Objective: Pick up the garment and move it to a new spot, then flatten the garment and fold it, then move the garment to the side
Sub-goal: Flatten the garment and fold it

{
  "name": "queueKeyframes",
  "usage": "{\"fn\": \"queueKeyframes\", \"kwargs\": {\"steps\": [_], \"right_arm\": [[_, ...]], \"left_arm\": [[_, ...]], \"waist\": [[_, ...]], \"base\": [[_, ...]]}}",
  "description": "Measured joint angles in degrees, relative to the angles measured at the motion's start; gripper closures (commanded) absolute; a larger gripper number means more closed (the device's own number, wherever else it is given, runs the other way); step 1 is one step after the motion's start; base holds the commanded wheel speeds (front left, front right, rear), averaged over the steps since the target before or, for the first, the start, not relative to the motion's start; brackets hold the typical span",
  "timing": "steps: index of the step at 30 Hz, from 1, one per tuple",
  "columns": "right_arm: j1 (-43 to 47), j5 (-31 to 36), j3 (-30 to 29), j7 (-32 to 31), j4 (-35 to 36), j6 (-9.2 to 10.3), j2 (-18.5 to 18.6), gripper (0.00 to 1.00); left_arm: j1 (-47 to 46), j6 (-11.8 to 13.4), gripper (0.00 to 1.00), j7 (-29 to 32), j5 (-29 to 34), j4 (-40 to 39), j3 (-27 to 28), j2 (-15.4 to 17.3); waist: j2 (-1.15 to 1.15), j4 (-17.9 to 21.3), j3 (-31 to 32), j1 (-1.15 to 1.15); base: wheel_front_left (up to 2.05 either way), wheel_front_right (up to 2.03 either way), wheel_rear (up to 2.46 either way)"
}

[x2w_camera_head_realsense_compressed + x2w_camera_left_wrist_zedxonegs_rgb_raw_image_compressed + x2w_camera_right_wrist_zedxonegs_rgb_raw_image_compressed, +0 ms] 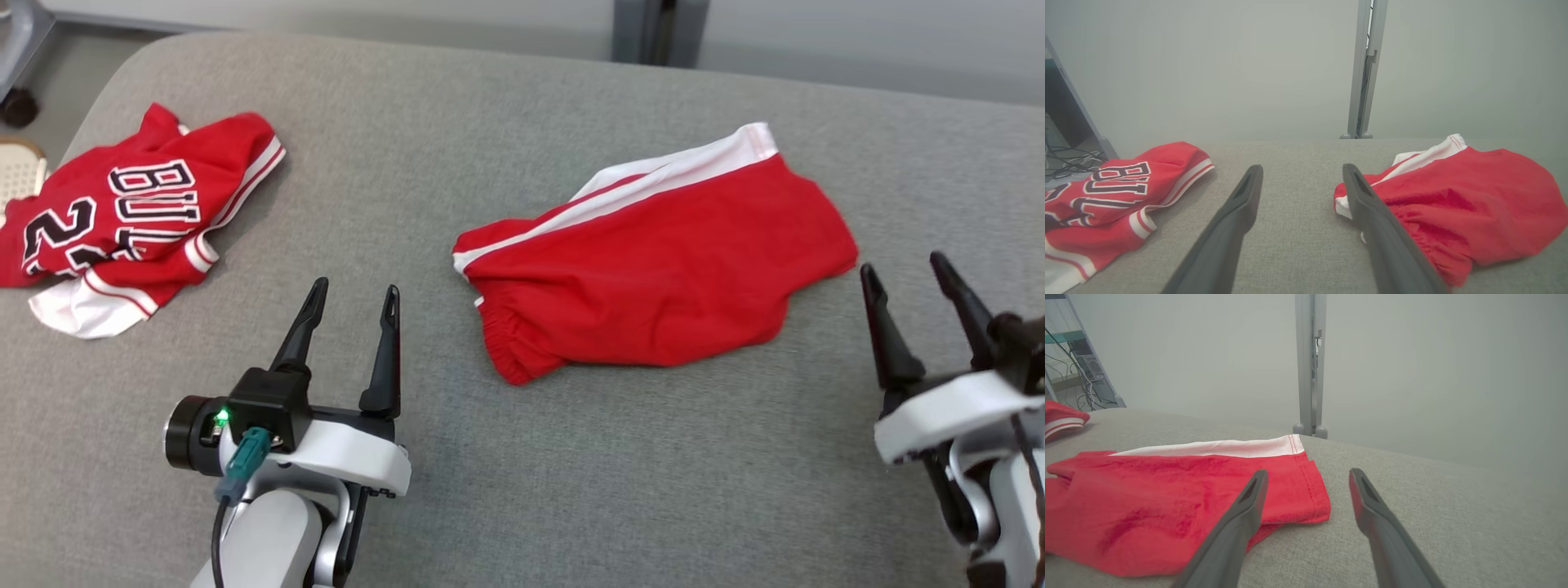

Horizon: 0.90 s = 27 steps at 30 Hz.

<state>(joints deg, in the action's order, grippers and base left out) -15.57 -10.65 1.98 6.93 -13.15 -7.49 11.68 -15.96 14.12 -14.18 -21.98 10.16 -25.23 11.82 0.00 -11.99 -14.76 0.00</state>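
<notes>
Grey woven cloth, fine-grained and matte, over a padded worktop [522, 490] with a rounded far-left corner. Behind it, a plain pale wall and a slim grey metal post [1365, 69].

At mid-worktop, red shorts [653, 269] of soft, matte fabric, folded into a rough wedge. Broad white stripe along the far edge, puckered elastic waistband bunched at the near-left corner, stitched hem at the right end. Lying loosely flat with shallow creases and a wavy near edge, held by neither tool.

Far left, well apart from the shorts, a crumpled red jersey [122, 220] with white-and-red banded trim and black block letters outlined in white. White fabric turned out at its near edge.

Left tool [357, 287] between jersey and shorts, nearer the waistband. Two long, dark, tapering fingers, spread apart and gripping nothing, over bare cloth. Behind them, a white moulded wrist shell, a black cylinder with a green light, and a teal plug on a black cable. In the left wrist view, that tool [1302, 169] with its right finger overlapping the waistband end of the shorts [1453, 196].

Right tool [902, 263] just beside the hem end, with the same pointed dark fingers, likewise parted and empty. In the right wrist view, that tool [1308, 473] with its left finger across the red hem corner of the shorts [1167, 498] and its right finger over bare weave. Contact with the fabric impossible to tell.
</notes>
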Motion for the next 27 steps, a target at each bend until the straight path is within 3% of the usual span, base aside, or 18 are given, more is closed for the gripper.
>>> {"fn": "queueKeyframes", "kwargs": {"steps": [10, 20, 21, 22, 23, 24, 27], "right_arm": [[-12.6, 0.1, 0.6, 0.8, -16.9, 0.00, 2.9, 0.00], [-16.2, -3.9, 2.9, 2.1, -26.9, 0.01, 1.4, 0.00], [-16.5, -4.4, 3.6, 2.2, -27.4, 0.00, 1.2, 0.12], [-16.5, -4.4, 3.6, 2.2, -27.4, 0.00, 1.2, 0.48], [-16.8, -5.1, 4.2, 2.2, -27.9, 0.01, 1.1, 0.65], [-17.0, -5.6, 4.9, 2.3, -28.3, 0.00, 1.1, 1.00], [-17.5, -7.4, 6.6, 2.4, -29.0, 0.00, 1.0, 1.00]], "left_arm": [[-3.1, -1.4, 0.00, -0.6, 1.2, 1.7, -1.6, -1.9], [-4.0, -2.7, 0.00, -0.7, 1.5, 3.0, -2.1, -3.5], [-4.0, -2.7, 0.00, -0.8, 1.7, 3.0, -2.1, -3.6], [-4.0, -2.7, 0.00, -0.8, 1.7, 3.0, -2.1, -3.6], [-4.0, -2.7, 0.00, -0.8, 1.8, 3.0, -2.1, -3.6], [-4.1, -2.8, 0.00, -0.8, 1.8, 3.1, -2.1, -3.6], [-4.5, -3.0, 0.00, -0.8, 1.9, 3.1, -2.0, -3.6]], "waist": [[0.00, -4.5, -5.1, 0.00], [0.00, -5.6, -6.1, 0.00], [0.00, -5.4, -6.1, 0.00], [0.00, -5.4, -6.1, 0.00], [0.00, -5.2, -6.0, 0.00], [0.00, -5.0, -6.0, 0.00], [0.00, -4.5, -6.0, 0.00]], "base": [[0.00, 0.00, 0.00], [0.00, 0.00, 0.00], [0.00, 0.00, 0.00], [0.00, 0.00, 0.00], [0.00, 0.00, 0.00], [0.00, 0.00, 0.00], [0.00, 0.00, 0.00]]}}
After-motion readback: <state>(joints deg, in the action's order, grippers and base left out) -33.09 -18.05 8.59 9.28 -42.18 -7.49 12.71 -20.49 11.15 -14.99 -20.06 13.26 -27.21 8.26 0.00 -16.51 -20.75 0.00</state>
